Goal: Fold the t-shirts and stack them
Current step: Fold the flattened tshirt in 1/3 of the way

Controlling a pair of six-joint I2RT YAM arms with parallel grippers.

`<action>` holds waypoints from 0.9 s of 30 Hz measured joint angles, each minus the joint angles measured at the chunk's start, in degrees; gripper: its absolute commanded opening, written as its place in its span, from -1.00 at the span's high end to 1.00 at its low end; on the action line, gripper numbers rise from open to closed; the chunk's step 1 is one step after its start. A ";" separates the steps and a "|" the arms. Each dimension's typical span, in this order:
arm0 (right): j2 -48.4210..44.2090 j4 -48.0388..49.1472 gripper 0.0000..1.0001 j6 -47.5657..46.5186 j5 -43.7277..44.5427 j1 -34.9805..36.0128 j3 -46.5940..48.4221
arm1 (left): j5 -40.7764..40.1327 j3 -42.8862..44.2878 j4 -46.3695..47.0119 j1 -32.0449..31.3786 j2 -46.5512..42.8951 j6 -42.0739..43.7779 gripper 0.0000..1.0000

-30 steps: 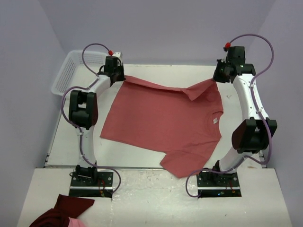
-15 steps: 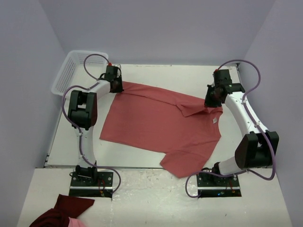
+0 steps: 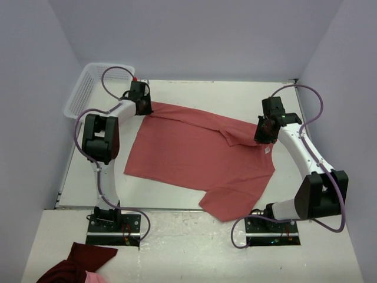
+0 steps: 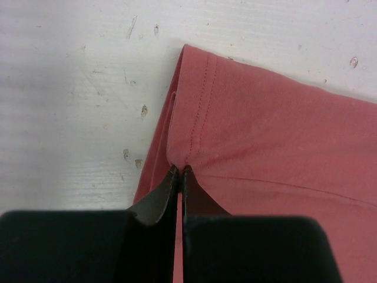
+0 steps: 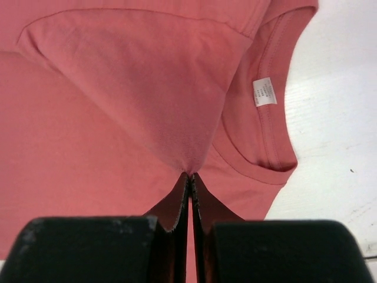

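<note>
**A:** One salmon t-shirt [image 3: 200,159] lies spread on the white table [image 3: 194,91], right between the two arms. Where are the tools?

**B:** Both are on the far edge. The left gripper [image 3: 144,108] has its jaws pinched tight on the far-left hem corner [image 4: 191,88], with cloth bunched at the tips. The right gripper [image 3: 263,133] is clamped just as hard on a flap of sleeve fabric doubled over onto the chest.

**A:** And that's right beside the collar [image 5: 268,127]. I can see the neck label [image 5: 264,91] in the wrist view.

**B:** Yes. So the shirt's long axis runs left to right, hem at the left arm and neck at the right.

**A:** Which way does the body lie from the grips?

**B:** It lies toward the robot's bases, for both arms alike. My guess is the held edge gets carried nearward over the cloth, each arm taking its own end.
</note>
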 measured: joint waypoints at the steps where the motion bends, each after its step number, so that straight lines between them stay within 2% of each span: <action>1: 0.00 -0.02 1.00 0.09 0.31 0.00 0.07 | 0.00 0.00 -0.02 0.00 -0.04 -0.02 1.00; 9: 0.00 -0.63 1.00 0.15 3.08 -0.31 4.17 | -0.04 -0.07 -0.22 0.00 -2.56 -0.04 1.00; 27: -4.94 -1.99 1.00 0.15 4.35 -1.42 3.10 | -0.96 -5.38 -0.17 0.02 -5.68 -0.46 1.00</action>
